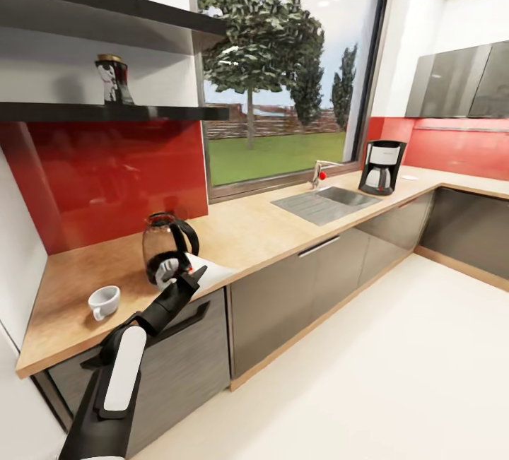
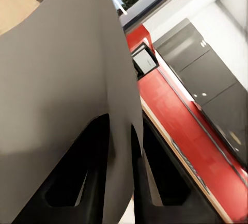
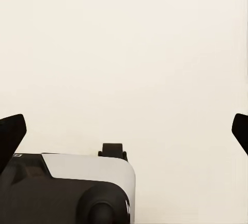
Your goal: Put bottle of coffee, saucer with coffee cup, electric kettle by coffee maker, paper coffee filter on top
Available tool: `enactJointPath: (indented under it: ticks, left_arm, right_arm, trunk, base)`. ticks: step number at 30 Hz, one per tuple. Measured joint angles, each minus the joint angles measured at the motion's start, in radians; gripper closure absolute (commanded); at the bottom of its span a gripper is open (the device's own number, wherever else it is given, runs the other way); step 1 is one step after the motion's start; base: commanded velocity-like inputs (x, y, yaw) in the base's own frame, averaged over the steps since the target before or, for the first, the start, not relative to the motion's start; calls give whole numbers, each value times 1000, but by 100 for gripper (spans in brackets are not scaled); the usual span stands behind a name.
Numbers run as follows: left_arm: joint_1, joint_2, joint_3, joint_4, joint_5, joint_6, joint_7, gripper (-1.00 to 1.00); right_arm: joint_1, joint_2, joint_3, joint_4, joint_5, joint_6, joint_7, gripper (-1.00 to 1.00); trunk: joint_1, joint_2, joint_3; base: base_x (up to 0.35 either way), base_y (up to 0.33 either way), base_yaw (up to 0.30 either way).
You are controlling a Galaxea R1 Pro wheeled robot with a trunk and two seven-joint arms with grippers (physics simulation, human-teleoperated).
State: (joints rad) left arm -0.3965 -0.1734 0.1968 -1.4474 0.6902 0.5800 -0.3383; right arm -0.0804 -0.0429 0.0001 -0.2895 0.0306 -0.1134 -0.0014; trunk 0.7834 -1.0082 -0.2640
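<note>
My left gripper hovers at the countertop's front edge, shut on the white paper coffee filter. In the left wrist view the filter is a broad pale sheet pinched between the dark fingers. Just behind the gripper stands the dark glass electric kettle. The white coffee cup sits to its left on the counter. Far to the right, past the sink, is the coffee maker, and a small white saucer lies beside it. The bottle of coffee stands on the black shelf. My right gripper is open over the pale floor.
An inset steel sink with a faucet lies between the kettle and the coffee maker. The counter turns a corner at the far right under grey wall cabinets. A red backsplash and a large window back the counter.
</note>
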Motion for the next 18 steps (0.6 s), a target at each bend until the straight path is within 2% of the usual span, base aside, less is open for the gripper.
enactJointPath:
  ticks: [14,18]
  left_arm:
    - [0,0,1,0,0,0,0,100]
    - [0,0,1,0,0,0,0,100]
  right_arm:
    - [0,0,0,0,0,0,0,-100]
    - [0,0,0,0,0,0,0,-100]
  trunk:
    - [0,0,0]
    - [0,0,0]
  base:
    - [0,0,-281]
    - [0,0,-152]
